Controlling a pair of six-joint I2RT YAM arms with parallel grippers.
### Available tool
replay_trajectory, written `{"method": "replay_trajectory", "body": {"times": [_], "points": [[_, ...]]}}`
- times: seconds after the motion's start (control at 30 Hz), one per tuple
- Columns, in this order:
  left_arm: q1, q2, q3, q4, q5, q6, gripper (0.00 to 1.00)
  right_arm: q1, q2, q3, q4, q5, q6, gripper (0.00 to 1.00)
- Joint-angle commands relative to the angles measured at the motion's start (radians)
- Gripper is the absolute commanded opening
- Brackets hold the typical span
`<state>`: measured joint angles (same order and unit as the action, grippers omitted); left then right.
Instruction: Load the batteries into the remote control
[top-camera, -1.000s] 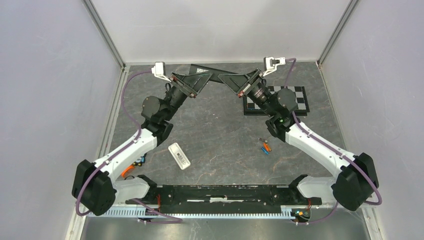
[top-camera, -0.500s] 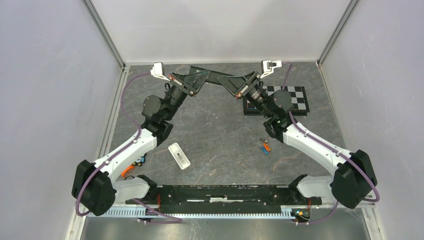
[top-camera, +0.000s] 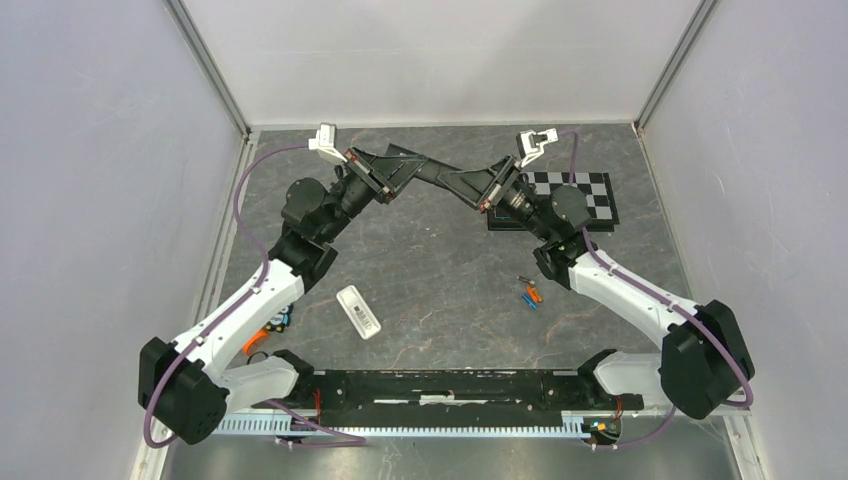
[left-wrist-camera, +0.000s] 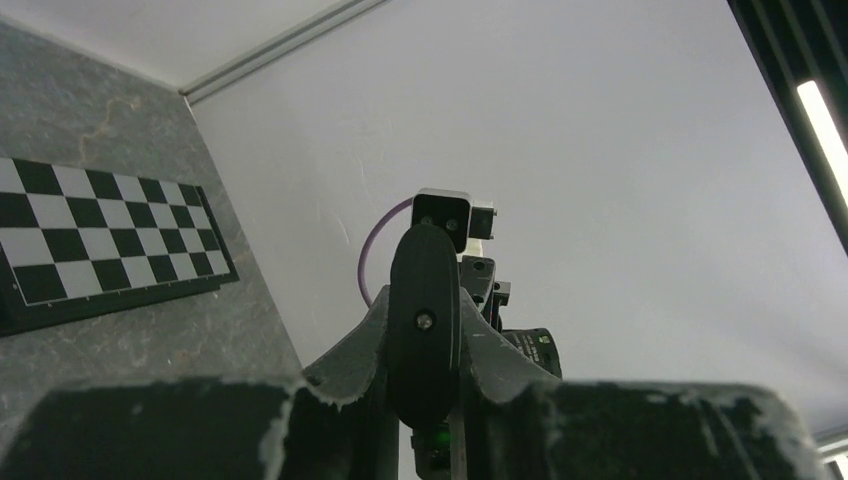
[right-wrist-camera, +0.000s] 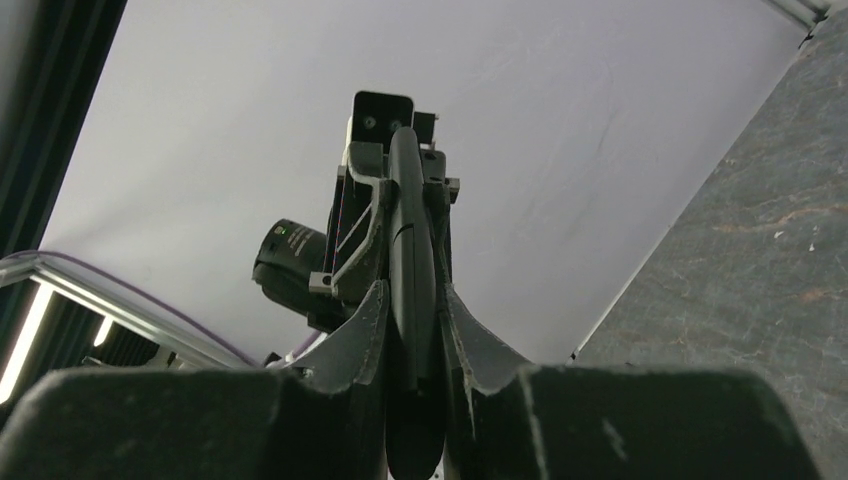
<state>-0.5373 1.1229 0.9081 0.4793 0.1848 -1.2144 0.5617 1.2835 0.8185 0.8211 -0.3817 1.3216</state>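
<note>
A long black remote control (top-camera: 443, 174) hangs above the back of the table, held between both arms. My left gripper (top-camera: 418, 165) is shut on its left end and my right gripper (top-camera: 468, 183) is shut on its right end. In the left wrist view the remote (left-wrist-camera: 424, 290) stands end-on, clamped in my left gripper (left-wrist-camera: 424, 340). The right wrist view shows the remote (right-wrist-camera: 405, 240) edge-on, pinched in my right gripper (right-wrist-camera: 412, 330). The batteries (top-camera: 529, 291), one orange, one blue and one brownish, lie together on the table right of centre.
A white oblong piece (top-camera: 359, 311) with a striped end lies on the table, left of centre. A checkerboard (top-camera: 590, 190) lies at the back right under the right arm. White walls close off the back and both sides.
My left gripper has closed on the remote's left end. Both arms have shifted, bringing the held remote slightly nearer. Batteries and white piece have not moved.
</note>
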Motion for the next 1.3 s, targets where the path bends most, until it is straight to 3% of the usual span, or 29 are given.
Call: {"method": "replay_trajectory", "body": {"times": [0.0,0.17,0.33,0.6,0.87,1.0,1.27], "points": [[0.095,-0.079,0.025,0.214,-0.008,-0.133,0.02,-0.098,-0.025,-0.079,-0.088,0.01,-0.093,0.13],[0.106,-0.08,0.026,0.212,0.01,-0.114,0.02,-0.11,-0.058,-0.106,-0.102,0.05,-0.087,0.14],[0.106,-0.08,0.026,0.18,0.017,-0.07,0.02,-0.11,-0.037,-0.068,-0.072,0.045,-0.076,0.21],[0.106,-0.07,0.031,0.076,0.032,0.086,0.02,-0.11,-0.007,-0.029,0.041,0.032,0.008,0.58],[0.106,-0.049,0.043,-0.001,0.02,0.173,0.02,-0.108,0.036,-0.009,0.116,-0.037,0.06,0.67],[0.106,-0.021,0.05,-0.077,-0.029,0.275,0.02,-0.11,0.028,-0.013,-0.071,-0.046,-0.054,0.73],[0.106,0.01,-0.02,-0.224,-0.047,0.487,0.02,-0.118,0.004,-0.013,-0.512,-0.048,-0.539,0.75]]}}
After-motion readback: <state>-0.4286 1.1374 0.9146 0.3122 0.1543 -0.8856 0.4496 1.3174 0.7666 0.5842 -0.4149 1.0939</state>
